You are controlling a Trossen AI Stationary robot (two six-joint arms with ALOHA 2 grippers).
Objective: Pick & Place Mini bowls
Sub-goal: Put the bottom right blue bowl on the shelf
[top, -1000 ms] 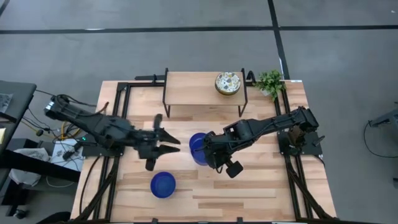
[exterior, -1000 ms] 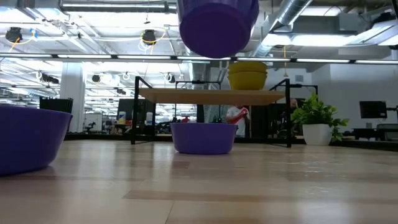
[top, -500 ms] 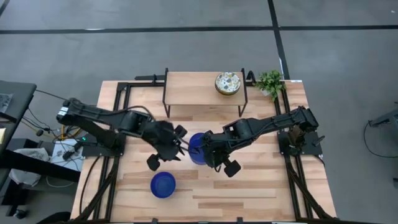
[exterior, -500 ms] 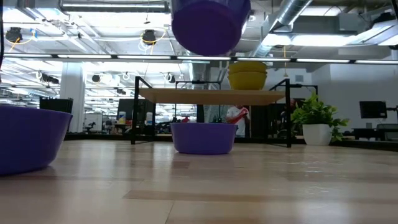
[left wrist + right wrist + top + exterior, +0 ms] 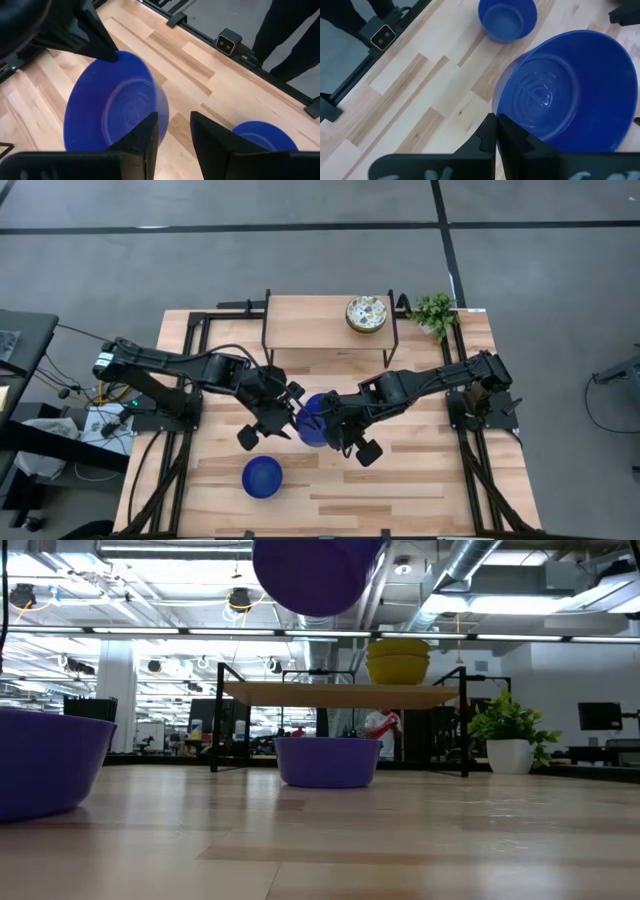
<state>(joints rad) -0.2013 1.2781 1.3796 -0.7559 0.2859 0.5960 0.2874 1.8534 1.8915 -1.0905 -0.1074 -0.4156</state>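
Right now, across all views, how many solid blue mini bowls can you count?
3. The held bowl hangs in the right gripper; the front bowl sits on the table near its front edge; the far bowl stands before the shelf, showing only in the low view.

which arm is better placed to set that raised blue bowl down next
Right. The right gripper already pinches the raised blue bowl's rim, while the left gripper is open beside it.

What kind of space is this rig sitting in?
Likely an open industrial lab or workshop: the low view shows exposed ceiling ducts and strip lights, with more black-framed workstations behind the wooden table. The high view shows a grey concrete floor.
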